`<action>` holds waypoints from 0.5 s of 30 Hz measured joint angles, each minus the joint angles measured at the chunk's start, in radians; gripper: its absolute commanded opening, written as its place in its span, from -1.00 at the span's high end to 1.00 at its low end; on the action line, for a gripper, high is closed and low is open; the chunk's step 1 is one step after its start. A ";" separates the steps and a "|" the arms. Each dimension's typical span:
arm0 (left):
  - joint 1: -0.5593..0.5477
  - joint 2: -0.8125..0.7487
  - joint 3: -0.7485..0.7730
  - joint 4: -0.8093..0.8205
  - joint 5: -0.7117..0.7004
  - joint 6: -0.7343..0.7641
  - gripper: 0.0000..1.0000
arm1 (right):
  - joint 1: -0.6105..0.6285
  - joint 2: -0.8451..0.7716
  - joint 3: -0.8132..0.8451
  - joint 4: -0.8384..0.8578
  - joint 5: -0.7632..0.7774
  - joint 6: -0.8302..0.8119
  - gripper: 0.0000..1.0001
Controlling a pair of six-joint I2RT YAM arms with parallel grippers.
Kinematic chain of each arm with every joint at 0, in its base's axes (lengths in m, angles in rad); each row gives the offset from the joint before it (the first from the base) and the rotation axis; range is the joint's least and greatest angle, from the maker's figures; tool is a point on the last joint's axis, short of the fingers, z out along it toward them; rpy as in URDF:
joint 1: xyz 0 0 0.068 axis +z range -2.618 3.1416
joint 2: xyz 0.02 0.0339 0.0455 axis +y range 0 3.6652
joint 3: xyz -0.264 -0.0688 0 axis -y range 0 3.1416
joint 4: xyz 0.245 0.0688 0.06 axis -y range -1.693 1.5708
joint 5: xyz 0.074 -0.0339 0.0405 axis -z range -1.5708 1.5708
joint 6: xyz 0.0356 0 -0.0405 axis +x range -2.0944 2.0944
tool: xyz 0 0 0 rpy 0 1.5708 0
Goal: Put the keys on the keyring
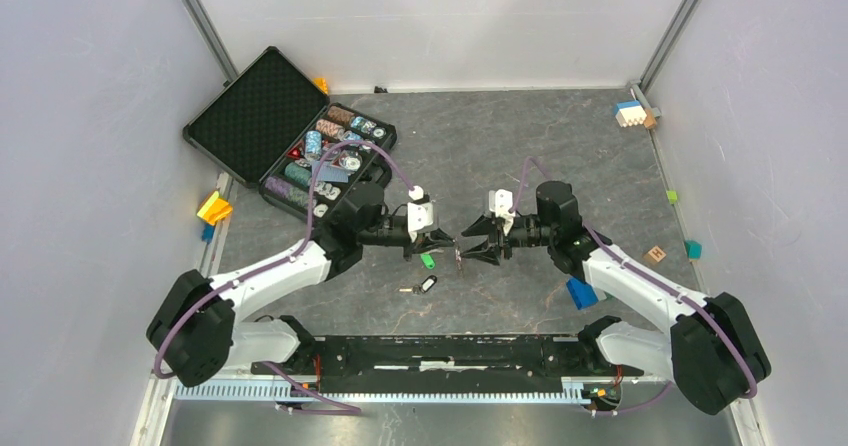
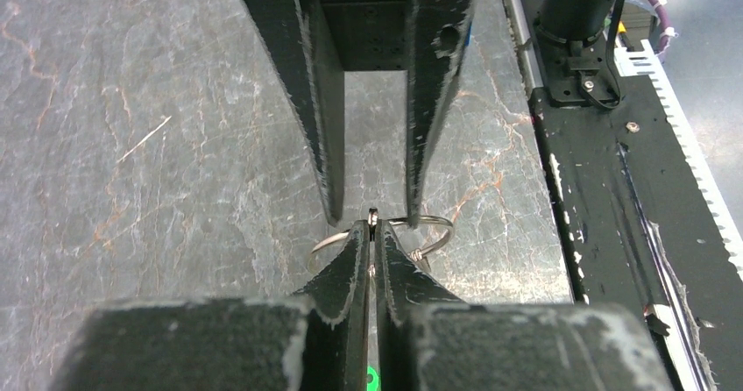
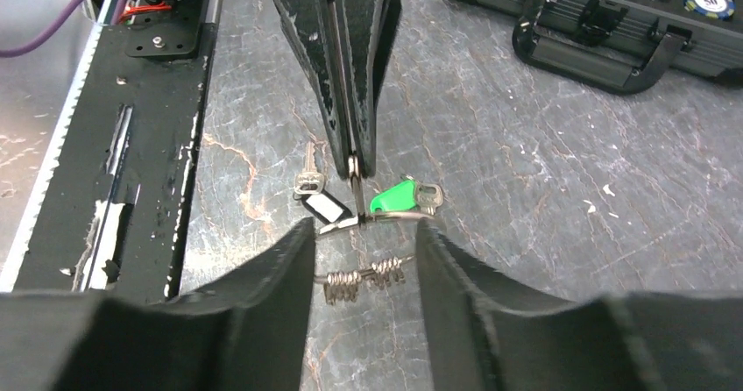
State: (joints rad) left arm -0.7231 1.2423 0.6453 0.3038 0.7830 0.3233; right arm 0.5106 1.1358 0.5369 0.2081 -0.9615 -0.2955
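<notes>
The keyring (image 1: 459,256), a thin silver wire ring, is held above the table between the two grippers. My left gripper (image 1: 450,238) is shut on its wire, its tips pinched together (image 2: 374,226). The ring (image 2: 431,224) curves out to both sides of them. My right gripper (image 1: 466,244) is open, with a finger on either side of the ring (image 3: 399,216) and not touching it. Two small silver wire coils hang on the ring between its fingers. The green-headed key (image 3: 394,196) and the black-headed key (image 3: 320,207) lie on the table below (image 1: 428,260), (image 1: 422,287).
An open black case (image 1: 300,146) of poker chips stands at the back left, its handle (image 3: 596,49) facing the middle. A blue block (image 1: 581,293) and a wooden block (image 1: 655,255) lie by the right arm. The black base rail (image 1: 440,351) runs along the near edge.
</notes>
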 measured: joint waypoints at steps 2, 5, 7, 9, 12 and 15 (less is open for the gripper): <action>0.009 -0.011 0.013 -0.045 -0.020 -0.005 0.96 | -0.006 -0.004 0.005 -0.016 0.009 -0.016 -0.16; 0.039 -0.024 0.056 -0.126 -0.045 -0.009 0.96 | -0.019 -0.023 0.019 -0.050 0.026 -0.037 -0.22; 0.064 -0.040 0.075 -0.158 -0.052 -0.009 0.96 | -0.023 -0.036 0.031 -0.069 0.037 -0.054 -0.22; 0.095 -0.068 0.081 -0.188 -0.058 -0.010 0.96 | -0.025 -0.046 0.044 -0.077 0.050 -0.070 -0.22; 0.142 -0.121 0.082 -0.234 -0.060 -0.011 0.96 | -0.025 -0.048 0.061 -0.094 0.072 -0.080 -0.20; 0.196 -0.166 0.082 -0.264 -0.059 -0.023 0.96 | -0.023 -0.035 0.068 -0.101 0.087 -0.087 -0.16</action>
State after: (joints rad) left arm -0.5274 1.0767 0.7277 0.0399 0.7238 0.3004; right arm 0.4881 1.1011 0.6044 0.1066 -0.8742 -0.3828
